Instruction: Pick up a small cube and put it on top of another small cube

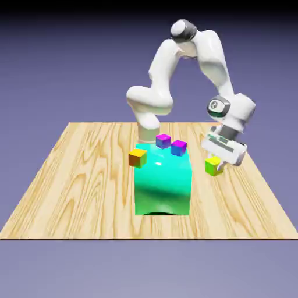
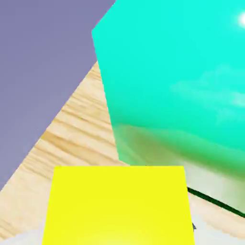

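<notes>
Five blocks: in view, listed by size.
Teal block [image 1: 163, 181]: standing just beside the gripper, on the side toward the exterior view's left; filling most of the hand view beyond the fingers and blocking a straight low path across.
Gripper [image 1: 218, 161]: tilting over the table edge of the work area, closing on the small yellow cube, judging by the hand view where that cube is sitting large between the fingers.
Small yellow cube [image 1: 213, 166]: hanging at the fingertips, appearing slightly off the wood, though contact with the table cannot be told.
Orange-and-yellow cube [image 1: 138, 157]: resting on the teal block, well apart from the gripper.
Blue-purple cube [image 1: 178, 147]: lying on the teal block, nearer the gripper.
Magenta cube [image 1: 163, 140]: sitting just beyond it.
Risk: clipping the teal block while carrying low; slipping from a tilted grasp; knocking the target cube aside on lowering off-centre.
</notes>
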